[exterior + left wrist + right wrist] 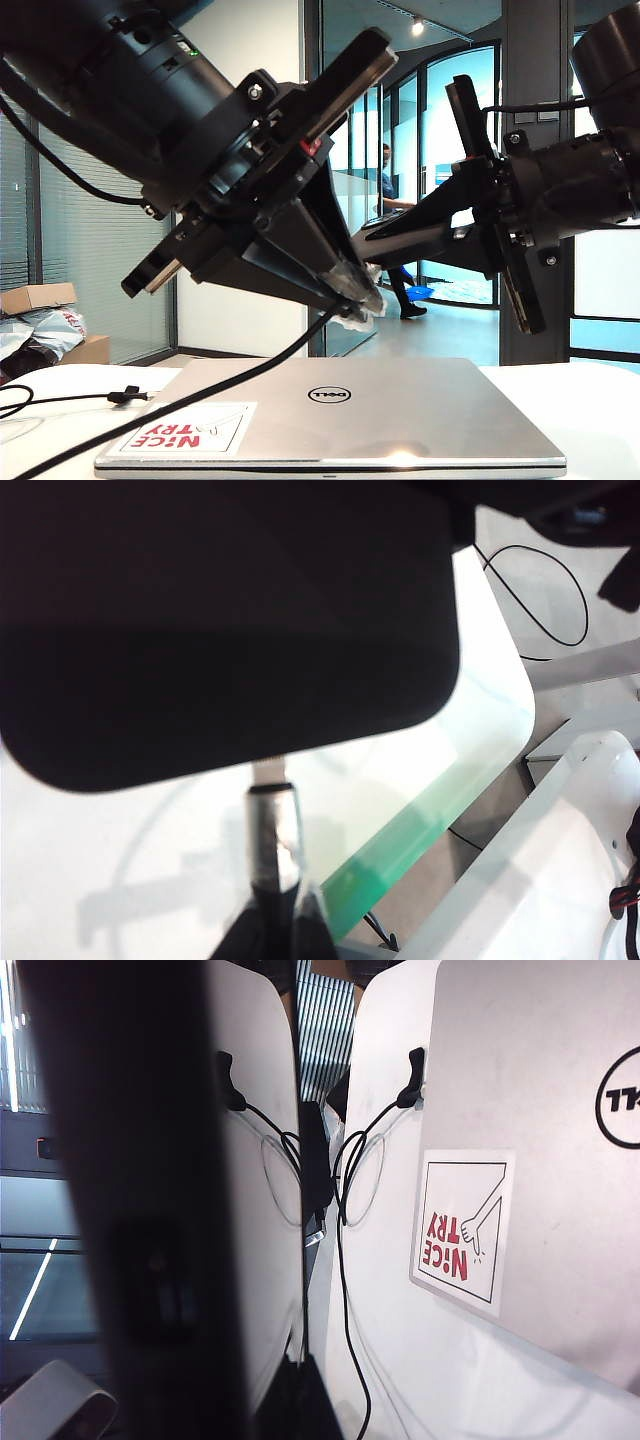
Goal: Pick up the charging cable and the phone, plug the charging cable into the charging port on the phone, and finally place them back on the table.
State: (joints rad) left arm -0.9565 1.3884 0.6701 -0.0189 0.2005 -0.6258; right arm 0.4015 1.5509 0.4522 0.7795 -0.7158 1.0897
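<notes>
both my jaws are clamped tight. my left gripper (360,295) hangs in the air above the laptop (340,415), closed on the plug end of the charging cable (180,400); in the left wrist view my dark fingertips (270,930) pinch the silvery plug (272,830), which points at the short edge of the phone (220,620) and seems to meet it, though i cannot tell whether it is seated. my right gripper (455,235) is closed on the phone, held up off the table (590,400) with its edge turned toward the left gripper; the phone shows as a thin dark slab (470,115) rising from my right fingers, and in the right wrist view it fills the near side as a black upright band (130,1200).

going by size: the table is white and carries everything else. the silver laptop lies shut along the table's front edge, near the middle, with a "nice try" sticker (190,430) at its front left corner. the cable drops from my left gripper, crosses the laptop's left part and runs off onto the left side of the table, where its small black tie (127,395) lies on the white top.
</notes>
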